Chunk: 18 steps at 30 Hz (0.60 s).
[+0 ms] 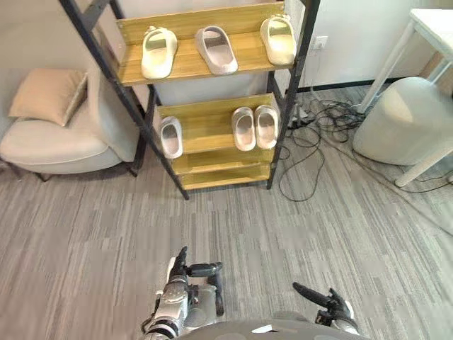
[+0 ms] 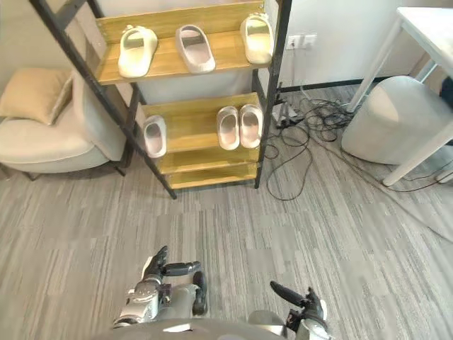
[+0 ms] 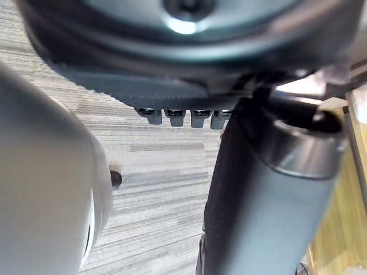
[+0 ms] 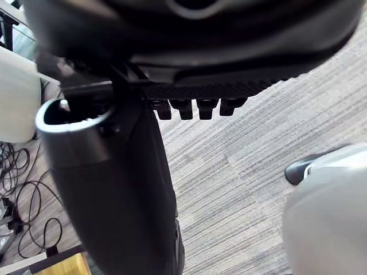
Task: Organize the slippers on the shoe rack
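On shoe rack (image 1: 205, 124), slippers (image 1: 216, 49), far from left hand (image 1: 185, 281), right hand (image 1: 337, 309) fingers (image 1: 308, 292)

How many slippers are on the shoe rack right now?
6. Top shelf: left cream slipper, grey slipper, right cream slipper. Middle shelf: lone slipper at left; pair's left slipper and pair's right slipper side by side. None looks hidden.
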{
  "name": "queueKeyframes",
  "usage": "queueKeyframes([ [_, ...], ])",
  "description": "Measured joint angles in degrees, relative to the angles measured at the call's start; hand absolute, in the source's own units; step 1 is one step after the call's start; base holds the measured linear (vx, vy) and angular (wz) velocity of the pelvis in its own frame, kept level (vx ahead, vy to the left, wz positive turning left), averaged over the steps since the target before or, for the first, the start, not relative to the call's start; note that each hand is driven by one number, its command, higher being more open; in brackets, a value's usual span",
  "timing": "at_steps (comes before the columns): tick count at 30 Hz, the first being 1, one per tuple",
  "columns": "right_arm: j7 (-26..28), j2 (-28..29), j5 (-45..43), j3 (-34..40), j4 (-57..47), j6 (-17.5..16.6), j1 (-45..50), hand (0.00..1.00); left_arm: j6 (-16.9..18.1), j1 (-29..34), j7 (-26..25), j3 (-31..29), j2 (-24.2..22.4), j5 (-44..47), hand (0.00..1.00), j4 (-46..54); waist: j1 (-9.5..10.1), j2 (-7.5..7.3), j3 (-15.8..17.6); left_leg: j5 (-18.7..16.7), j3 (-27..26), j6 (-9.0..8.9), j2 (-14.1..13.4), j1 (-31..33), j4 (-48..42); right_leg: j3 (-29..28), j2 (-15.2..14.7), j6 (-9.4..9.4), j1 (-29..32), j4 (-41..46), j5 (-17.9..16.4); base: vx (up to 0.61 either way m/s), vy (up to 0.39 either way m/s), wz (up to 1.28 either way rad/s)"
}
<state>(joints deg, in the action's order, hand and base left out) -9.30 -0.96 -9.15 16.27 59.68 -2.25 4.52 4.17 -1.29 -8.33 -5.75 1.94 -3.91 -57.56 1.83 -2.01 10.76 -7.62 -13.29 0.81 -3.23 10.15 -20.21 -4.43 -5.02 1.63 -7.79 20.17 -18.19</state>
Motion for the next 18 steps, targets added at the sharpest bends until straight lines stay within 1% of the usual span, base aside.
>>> queueKeyframes([
  [1,0.08,0.28,0.01,-0.11,0.04,-0.04,-0.21,1.00,-0.13,0.02,-0.05,0.10,0.34,0.01,1.00,-0.29,0.17,-0.11,-0.09,-1.01,-0.66,0.22,0.44,-1.48,0.33,-0.83,-0.35,0.79,1.50,4.81,0.02,0.37,0.208,-0.41],
  [2,0.44,0.59,0.03,-0.16,0.06,-0.06,-0.49,1.00,-0.53,0.10,-0.04,0.63,0.88,0.04,1.00,-1.07,0.10,-0.21,-0.17,-2.22,-1.37,0.65,1.30,-3.76,1.48,-1.41,-1.15,4.64,4.37,12.69,0.87,0.28,0.167,-0.26],
  [3,0.66,0.58,0.04,-0.26,0.01,-0.09,-0.78,1.00,-0.63,0.26,-0.08,1.33,1.15,0.06,1.00,-1.46,-0.11,0.00,-0.20,-3.06,-1.40,0.79,1.58,-4.81,1.90,-1.37,-1.55,7.72,6.39,17.88,1.92,0.34,0.175,-0.13],
  [4,0.82,0.42,0.09,-0.54,0.02,-0.40,-1.26,1.00,-0.80,0.40,-0.14,2.51,1.72,0.11,1.00,-2.23,-0.29,0.18,-0.12,-4.23,-1.28,1.27,2.19,-6.57,2.11,-1.31,-1.99,10.46,9.58,25.87,2.54,0.34,0.107,0.02],
  [5,1.03,0.07,0.09,-0.55,-0.05,-0.39,-1.56,1.00,-1.15,0.36,-0.10,3.56,2.22,0.53,1.00,-3.42,-0.43,0.39,-0.03,-5.37,-1.05,1.48,2.81,-9.26,2.83,0.54,-3.16,7.64,12.90,32.59,0.92,0.35,0.071,0.08],
  [6,1.13,-0.08,0.09,-0.72,-0.16,-0.40,-1.57,1.00,-1.20,0.44,-0.12,3.67,2.26,0.68,1.00,-3.61,-0.44,0.57,0.00,-5.65,-0.95,1.50,2.87,-10.08,3.06,1.40,-3.39,6.62,13.70,33.50,0.36,0.44,0.004,0.24],
  [7,1.23,-0.69,0.07,-1.04,-0.44,-0.56,-1.58,1.00,-1.19,0.95,-0.44,4.28,2.22,1.18,1.00,-3.82,-0.64,1.59,0.17,-6.15,0.01,1.59,2.87,-13.31,4.68,4.92,-3.74,3.55,17.03,33.56,-1.35,0.38,-0.034,0.41],
  [8,1.29,-0.99,0.07,-1.16,-0.78,-0.76,-1.74,1.00,-1.19,0.97,-0.62,4.46,2.00,1.17,1.00,-3.82,-0.97,2.01,0.22,-6.12,1.30,1.56,2.54,-15.47,6.32,6.71,-3.29,2.04,19.37,30.34,-2.21,0.39,-0.061,0.52],
  [10,1.34,-1.08,0.05,-1.15,-1.78,-0.84,-1.81,1.00,-1.19,1.14,-0.62,4.45,1.58,1.15,1.00,-3.83,-1.48,2.60,0.35,-6.09,3.19,1.47,1.46,-17.17,7.70,7.11,-2.03,1.56,21.88,24.07,-2.28,0.36,-0.151,0.62],
  [11,1.33,-1.07,0.09,-1.19,-2.48,-0.88,-1.94,1.00,-1.16,1.50,-0.57,4.43,1.44,1.11,1.00,-3.84,-2.08,2.90,0.45,-6.36,4.84,-0.12,0.46,-18.45,8.80,5.82,-0.63,2.55,23.39,16.76,-0.74,0.40,-0.209,0.72],
  [12,1.32,-0.90,0.13,-1.23,-2.58,-0.89,-1.88,1.00,-1.14,1.73,-0.49,4.38,1.62,1.03,1.00,-3.83,-2.11,2.63,0.39,-6.63,5.47,-0.91,0.36,-18.91,9.15,4.93,-0.27,2.83,23.74,12.10,1.46,0.40,-0.246,0.80],
  [13,1.39,-0.75,0.02,-0.88,-2.39,-0.81,-1.85,1.00,-1.20,1.81,-0.32,4.12,1.59,1.04,1.00,-4.08,-2.38,2.53,0.40,-7.82,7.32,-3.20,-0.32,-20.00,9.32,5.39,0.18,1.08,22.42,10.53,7.77,0.47,-0.313,0.55],
  [14,1.29,-1.59,0.17,-0.40,-2.28,-0.91,-1.84,1.00,-1.08,1.99,-0.27,2.97,0.31,0.83,1.00,-3.82,-1.87,4.23,-0.19,-7.35,7.54,-4.12,-1.78,-19.75,9.43,6.15,1.09,0.29,22.26,11.18,6.96,0.53,-0.375,0.47],
  [15,1.22,-1.55,0.17,0.13,-2.26,-0.84,-1.84,1.00,-0.95,1.99,0.07,2.23,-0.17,0.83,1.00,-3.67,-1.95,4.30,-0.10,-6.81,7.50,-4.55,-1.96,-19.85,9.59,6.91,0.95,-0.19,22.19,11.87,5.89,0.37,-0.264,0.32],
  [16,1.19,-1.33,-0.10,1.24,-2.52,-0.49,-1.86,1.00,-0.92,1.95,0.12,2.03,-0.68,0.82,1.00,-3.53,-2.37,4.62,-0.11,-6.23,7.55,-5.37,-2.39,-20.22,9.78,8.10,0.80,-0.94,21.68,12.39,4.63,0.32,-0.276,0.53],
  [17,1.15,-1.35,-0.21,1.80,-2.61,-0.51,-1.73,1.00,-0.98,1.71,0.10,1.86,-1.24,0.80,1.00,-3.47,-2.92,5.00,-0.06,-5.96,7.71,-5.70,-3.38,-20.31,8.88,10.41,0.77,-1.67,20.03,12.22,3.64,0.26,-0.260,0.83],
  [18,1.12,-1.23,-0.28,1.78,-2.65,-0.55,-1.42,1.00,-0.96,1.34,0.29,1.42,-1.78,0.67,1.00,-2.97,-3.11,4.99,-0.05,-5.60,7.63,-6.33,-4.24,-19.20,5.42,12.62,0.44,-2.38,17.83,11.47,2.83,0.30,-0.305,0.91],
])
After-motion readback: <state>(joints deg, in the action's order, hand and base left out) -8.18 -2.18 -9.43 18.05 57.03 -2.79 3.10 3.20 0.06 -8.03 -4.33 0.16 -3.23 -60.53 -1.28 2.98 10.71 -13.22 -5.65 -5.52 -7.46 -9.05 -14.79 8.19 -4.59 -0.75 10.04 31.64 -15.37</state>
